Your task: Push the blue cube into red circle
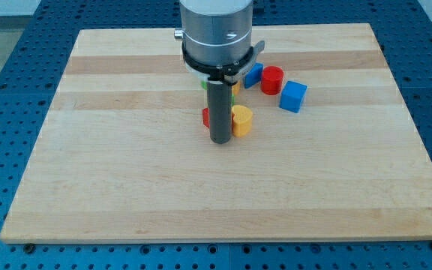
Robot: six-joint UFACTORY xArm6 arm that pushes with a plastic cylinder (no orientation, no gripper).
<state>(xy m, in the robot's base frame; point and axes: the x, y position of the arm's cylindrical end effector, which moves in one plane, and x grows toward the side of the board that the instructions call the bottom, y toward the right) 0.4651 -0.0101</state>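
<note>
The blue cube (292, 96) lies right of centre near the view's top. The red circle, a short red cylinder (272, 79), stands just up and left of it, with a small gap between them. My tip (220, 140) rests on the board left of both, well apart from the blue cube. It touches or nearly touches a yellow block (241, 120) on its right. A red block (206, 117) peeks out from behind the rod on its left.
A second blue block (253, 74) lies left of the red cylinder. Green and yellow blocks (233, 88) are mostly hidden behind the rod and the arm's grey body (216, 34). The wooden board (126, 172) ends on a blue perforated table.
</note>
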